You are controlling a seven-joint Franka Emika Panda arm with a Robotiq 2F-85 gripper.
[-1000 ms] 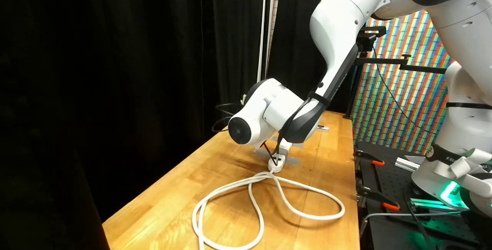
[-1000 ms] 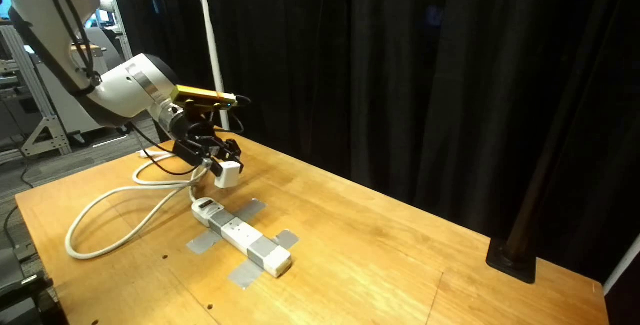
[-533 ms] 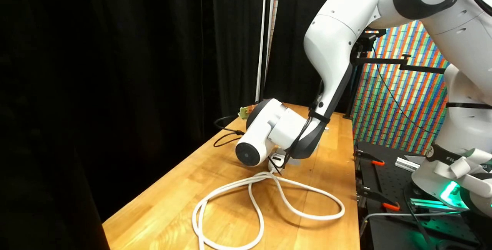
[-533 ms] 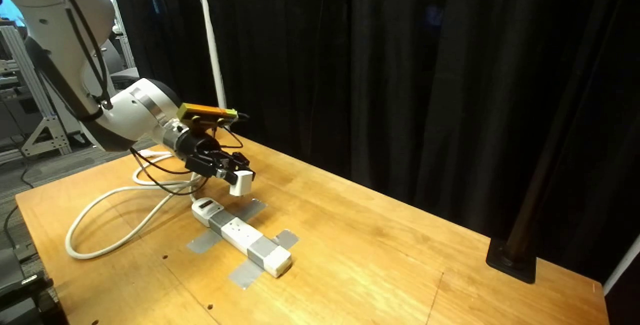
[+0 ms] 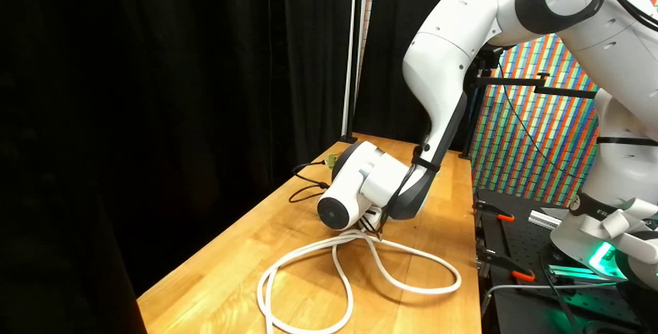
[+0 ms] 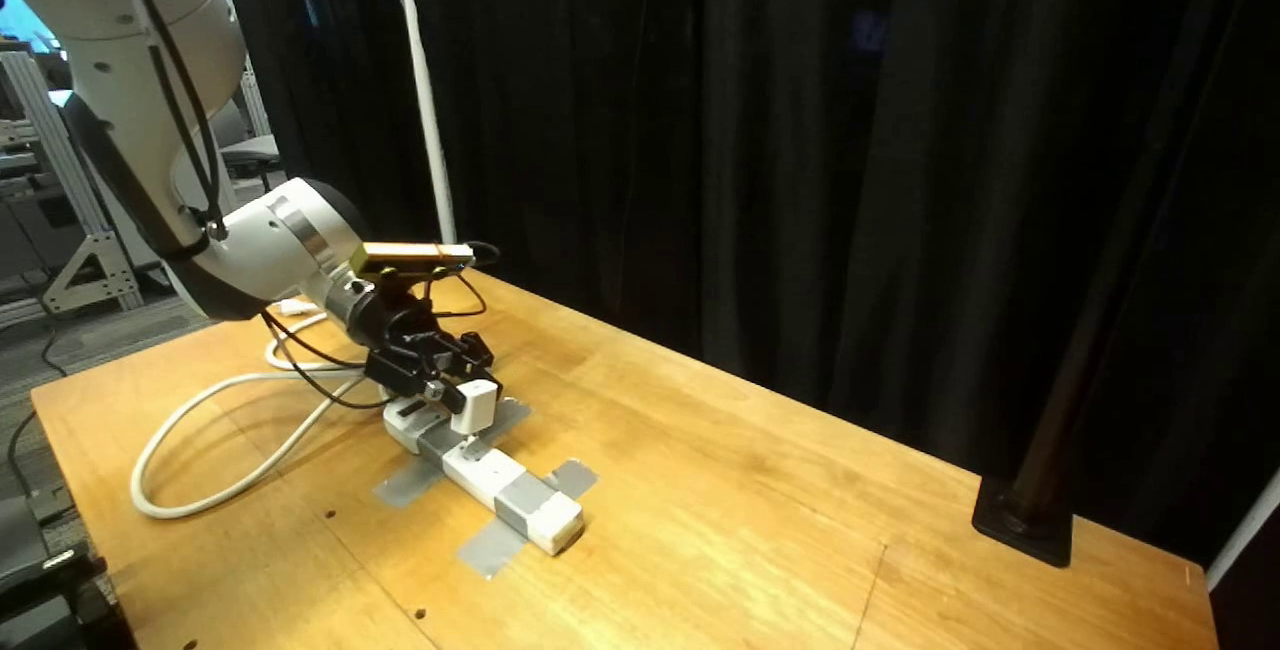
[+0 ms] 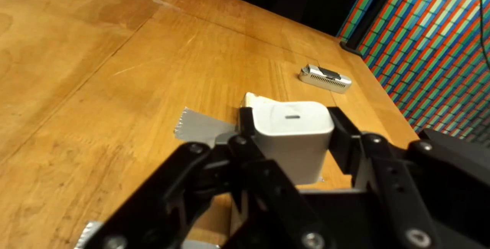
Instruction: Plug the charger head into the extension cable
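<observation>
While the black, jointed fingers (image 7: 340,138) hold the small, white, squarish plastic charger head (image 6: 473,407) by opposite sides, it hangs just above the narrow white-grey plastic socket block (image 6: 485,472) of the thick white extension cable (image 5: 432,291), and whether the two touch cannot be told. Silver-grey tape bands (image 6: 525,500) cross that block onto the light-brown wooden surface (image 6: 720,510), where the cable lies in big loops.

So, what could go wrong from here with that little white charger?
Perhaps a miss: the charger is over the strip, not plugged in, and its underside is hidden in the wrist view.
It might tilt or slip: the gripper pinches only two sides.
A hard push might shift the strip: only tape seems to hold it.
</observation>
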